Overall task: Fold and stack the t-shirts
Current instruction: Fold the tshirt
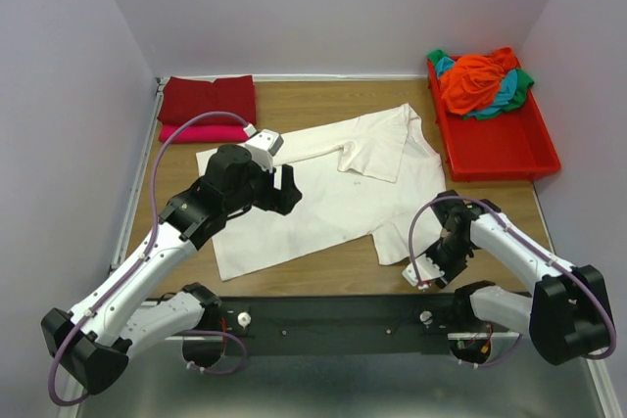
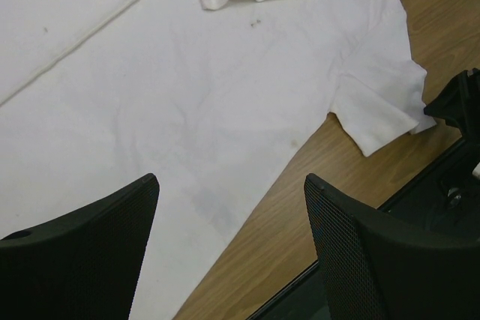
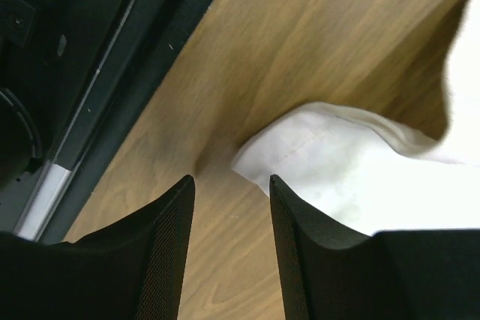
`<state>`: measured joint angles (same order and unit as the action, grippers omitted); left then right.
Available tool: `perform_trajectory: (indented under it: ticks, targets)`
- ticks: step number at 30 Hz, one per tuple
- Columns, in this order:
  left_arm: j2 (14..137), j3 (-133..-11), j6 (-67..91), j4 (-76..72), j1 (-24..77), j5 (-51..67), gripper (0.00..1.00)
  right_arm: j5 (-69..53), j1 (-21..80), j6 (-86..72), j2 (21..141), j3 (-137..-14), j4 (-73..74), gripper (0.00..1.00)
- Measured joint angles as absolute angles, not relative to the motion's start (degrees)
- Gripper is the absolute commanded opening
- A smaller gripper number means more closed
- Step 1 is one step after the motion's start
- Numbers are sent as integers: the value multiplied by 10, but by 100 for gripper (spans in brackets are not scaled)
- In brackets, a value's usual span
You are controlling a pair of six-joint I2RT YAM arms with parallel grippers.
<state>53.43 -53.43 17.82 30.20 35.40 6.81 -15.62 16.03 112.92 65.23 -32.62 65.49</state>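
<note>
A large cream-white t-shirt (image 1: 333, 193) lies spread on the wooden table, its top part folded over. My left gripper (image 1: 286, 186) hovers above the shirt's left half, open; in the left wrist view its fingers (image 2: 112, 237) frame the shirt's (image 2: 187, 95) lower edge. My right gripper (image 1: 446, 247) is low at the shirt's near right sleeve. In the right wrist view its jaws (image 3: 231, 179) stand narrowly apart over bare wood, and the sleeve tip (image 3: 337, 162) lies just beyond the right finger. Dark red (image 1: 206, 98) and pink (image 1: 206, 132) t-shirts lie folded at back left.
A red plastic tray (image 1: 500, 149) at back right holds a heap of orange (image 1: 480, 80), teal and green t-shirts. The black base rail (image 1: 333, 315) runs along the table's near edge, close on the near side of the right gripper. Walls close in the left, back and right sides.
</note>
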Motion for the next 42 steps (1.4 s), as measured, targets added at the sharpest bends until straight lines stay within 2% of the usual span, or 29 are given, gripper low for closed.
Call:
perform_trajectory:
  ticks: [8, 14, 17, 21, 26, 31, 42]
  targets:
    - [533, -529, 183, 297, 354, 64, 86, -157, 166, 1132, 640, -305, 641, 51]
    - [532, -521, 187, 296, 354, 62, 86, -164, 172, 1132, 644, -305, 628, 46]
    - [532, -518, 189, 296, 354, 60, 86, -166, 174, 1132, 645, -305, 623, 41]
    - [531, -516, 192, 296, 354, 60, 86, -172, 180, 1131, 645, -305, 620, 26]
    - [528, -516, 196, 296, 354, 60, 86, -177, 184, 1132, 646, -305, 620, 19]
    - [514, -506, 202, 288, 354, 60, 86, -183, 184, 1132, 646, -305, 620, 1]
    - [489, -472, 227, 270, 354, 60, 86, -236, 185, 1101, 666, -344, 614, 1]
